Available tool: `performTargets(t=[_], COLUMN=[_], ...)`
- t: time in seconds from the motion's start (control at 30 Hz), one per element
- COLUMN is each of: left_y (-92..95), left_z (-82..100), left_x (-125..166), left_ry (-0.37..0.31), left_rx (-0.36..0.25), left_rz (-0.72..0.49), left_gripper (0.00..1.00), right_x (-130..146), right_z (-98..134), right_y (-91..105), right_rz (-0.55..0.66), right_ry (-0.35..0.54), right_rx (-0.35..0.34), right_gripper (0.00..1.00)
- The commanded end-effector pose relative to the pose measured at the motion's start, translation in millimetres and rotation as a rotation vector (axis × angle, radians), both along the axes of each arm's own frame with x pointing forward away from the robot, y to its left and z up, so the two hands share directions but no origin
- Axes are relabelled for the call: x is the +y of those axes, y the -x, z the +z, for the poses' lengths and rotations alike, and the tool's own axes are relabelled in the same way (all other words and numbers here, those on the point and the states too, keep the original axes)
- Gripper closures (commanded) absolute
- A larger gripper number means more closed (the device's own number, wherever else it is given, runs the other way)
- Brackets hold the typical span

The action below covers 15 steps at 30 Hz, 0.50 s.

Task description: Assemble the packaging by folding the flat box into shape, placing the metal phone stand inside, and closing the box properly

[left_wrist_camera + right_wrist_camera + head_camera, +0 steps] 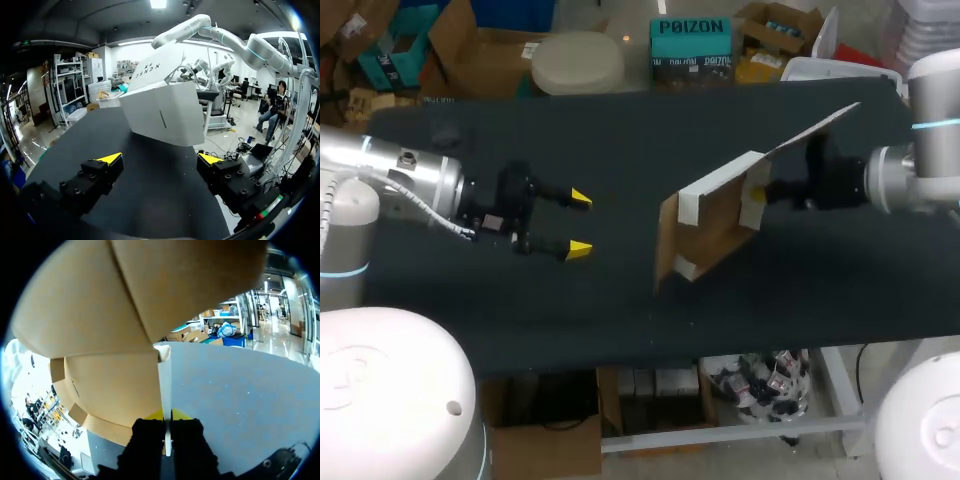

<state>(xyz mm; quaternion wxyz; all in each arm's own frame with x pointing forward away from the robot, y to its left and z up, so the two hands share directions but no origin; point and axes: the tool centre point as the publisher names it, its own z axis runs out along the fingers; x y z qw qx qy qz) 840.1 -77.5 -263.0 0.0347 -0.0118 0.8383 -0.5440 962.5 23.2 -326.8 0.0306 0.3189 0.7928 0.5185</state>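
While the right gripper (166, 416) shows plainly in its own wrist view, pinched shut on a thin white panel edge of the box (710, 225), the head view shows a yellow fingertip in front of that same cardboard. Whether the box's lowest corner touches the table (620, 130) cannot be told. The box is half-formed and held tilted right of the table's middle. It is smooth white outside and plain brown inside, with small side flaps turned inward and one long flap jutting up and away. The left gripper (580, 222) hangs over the table's left part, well apart from the box, its wedge-shaped yellow tips spread wide with nothing between them. The table is dark and matte
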Motion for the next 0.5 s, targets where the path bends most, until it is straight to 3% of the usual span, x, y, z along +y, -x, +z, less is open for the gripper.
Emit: performTargets(t=[0.03,0.17,0.4,0.5], left_y=[-0.4,-3.1,-8.6,-7.5], left_z=[0.1,-1.2,-4.9,-5.9], left_x=[1,0,16,20], left_ry=[0.0,-0.027,-0.105,-0.13], left_rx=[0.002,0.008,-0.022,-0.031], left_rz=[-0.004,-0.004,-0.015,-0.025], left_gripper=[0.0,0.0,0.0,0.0], right_x=[-2,-2,-8,-14], right_z=[0,0,5,7], right_y=[-3.2,-3.2,-2.7,0.1], right_rz=[0.146,0.146,0.092,0.085], right_ry=[-0.081,-0.081,0.093,0.127], right_rx=[0.048,0.048,0.135,0.168], right_gripper=[1.0,1.0,1.0,1.0])
